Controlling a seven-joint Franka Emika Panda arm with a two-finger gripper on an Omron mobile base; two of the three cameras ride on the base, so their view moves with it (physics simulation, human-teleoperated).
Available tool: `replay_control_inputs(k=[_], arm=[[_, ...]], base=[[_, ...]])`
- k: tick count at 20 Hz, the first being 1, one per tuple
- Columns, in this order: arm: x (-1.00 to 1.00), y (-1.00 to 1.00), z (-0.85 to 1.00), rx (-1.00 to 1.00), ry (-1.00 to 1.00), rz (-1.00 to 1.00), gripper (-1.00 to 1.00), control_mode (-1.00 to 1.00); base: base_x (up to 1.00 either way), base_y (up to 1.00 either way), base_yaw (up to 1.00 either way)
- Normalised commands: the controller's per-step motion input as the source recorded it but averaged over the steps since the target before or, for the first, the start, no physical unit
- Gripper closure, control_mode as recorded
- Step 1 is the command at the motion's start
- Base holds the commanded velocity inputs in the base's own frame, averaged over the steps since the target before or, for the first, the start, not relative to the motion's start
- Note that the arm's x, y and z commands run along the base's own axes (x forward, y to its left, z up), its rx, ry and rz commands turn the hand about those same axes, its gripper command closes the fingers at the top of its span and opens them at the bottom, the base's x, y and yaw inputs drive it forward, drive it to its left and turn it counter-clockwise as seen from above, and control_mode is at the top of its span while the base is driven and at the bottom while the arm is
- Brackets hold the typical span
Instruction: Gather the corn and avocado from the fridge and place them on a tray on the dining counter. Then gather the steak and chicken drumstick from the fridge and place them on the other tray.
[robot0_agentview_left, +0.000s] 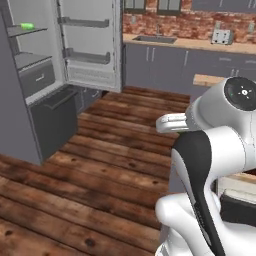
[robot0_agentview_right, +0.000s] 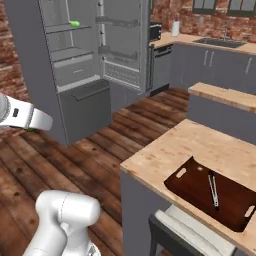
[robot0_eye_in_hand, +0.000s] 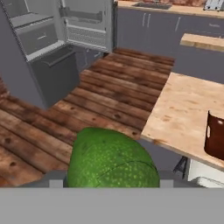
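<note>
Two dark finger tips of my gripper (robot0_eye_in_hand: 108, 183) are almost wholly hidden: the avocado (robot0_eye_in_hand: 112, 159) bulges between them in the hand view, pinched at its sides, and only small grey stubs show at either flank. Its lower part is hidden behind the grey band of my gripper at the bottom of that view. From the left base view my own white arm blocks most of the dining counter (robot0_agentview_right: 200, 145), and my hand is cut off at the left edge of the right base view.

On the dining counter's pale wood lies a dark brown tray (robot0_agentview_right: 210, 192), near the counter's front edge, with a thin metal utensil on it that I cannot identify. In the hand view just one corner of that tray (robot0_eye_in_hand: 215, 138) shows at the right edge.

Across the dark plank floor (robot0_agentview_left: 100, 150) the grey fridge (robot0_agentview_right: 65, 70) stands with its door swung wide; a small green item (robot0_agentview_right: 75, 23) sits on an upper shelf, too small to name. Brick wall and grey cabinets run behind, with a sink (robot0_agentview_left: 154, 39) set into the far counter. No writing is legible anywhere.
</note>
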Motion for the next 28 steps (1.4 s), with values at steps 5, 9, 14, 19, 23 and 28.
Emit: replay_control_inputs(k=[5,9,14,19,23,28], arm=[[0.0,0.0,0.0,0.0,0.0,0.0,1.0,1.0],[0.0,0.0,0.0,0.0,0.0,0.0,1.0,1.0],[0.0,0.0,0.0,0.0,0.0,0.0,1.0,1.0],[0.0,0.0,0.0,0.0,0.0,0.0,1.0,1.0],[0.0,0.0,0.0,0.0,0.0,0.0,1.0,1.0],[0.0,0.0,0.0,0.0,0.0,0.0,1.0,1.0]], base=[[-0.51,-0.74,-0.25],[-0.08,-0.52,-0.32],[0.0,-0.24,-0.36],[0.03,-0.01,-0.41],[0.14,0.0,-0.38],[0.26,0.0,-0.3]])
